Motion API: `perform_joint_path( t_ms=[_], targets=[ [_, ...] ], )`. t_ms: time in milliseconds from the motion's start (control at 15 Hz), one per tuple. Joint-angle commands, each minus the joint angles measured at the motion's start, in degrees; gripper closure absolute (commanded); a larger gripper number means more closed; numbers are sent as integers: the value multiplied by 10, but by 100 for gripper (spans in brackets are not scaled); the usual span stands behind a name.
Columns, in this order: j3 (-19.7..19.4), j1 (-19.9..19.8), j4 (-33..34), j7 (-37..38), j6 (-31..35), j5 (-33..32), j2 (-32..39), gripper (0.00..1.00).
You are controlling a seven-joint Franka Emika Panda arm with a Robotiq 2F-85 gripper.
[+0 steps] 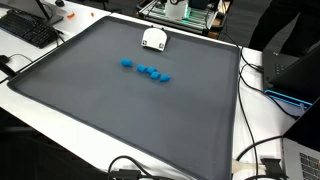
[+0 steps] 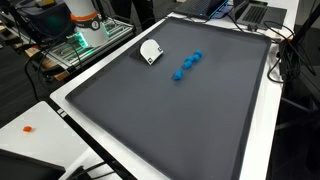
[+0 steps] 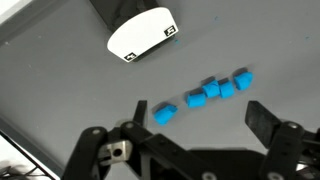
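Gripper [image 3: 198, 115] jaws apart, holding nothing, hovering over the row of blue blocks [image 3: 205, 93] on the dark mat [image 3: 60, 90], near a white rounded plastic piece [image 3: 143, 35]. Risk: blocks sit tight together, so closing may pinch two or scatter the row.

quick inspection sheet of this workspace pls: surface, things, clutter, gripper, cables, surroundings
surface: dark grey mat lying flat on a white table
job's things: five small blue blocks in a loose row on the mat, one set a little apart from the rest; white rounded plastic piece with black markings lies near them, not touching
clutter: small orange item on the table, off the mat
gripper: gripper open, above the blocks, holding nothing
cables: black cables along the mat's edge
surroundings: black keyboard, laptop
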Motion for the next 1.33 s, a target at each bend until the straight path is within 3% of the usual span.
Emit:
perform_joint_path(
  t_ms=[0, 600, 1267],
  targets=[
    [8, 5, -1, -61, 5, -12, -10, 0],
    [15, 16, 2, -167, 0, -8, -12, 0],
    [15, 14, 11, -163, 0, -1, -1, 0]
  ],
)
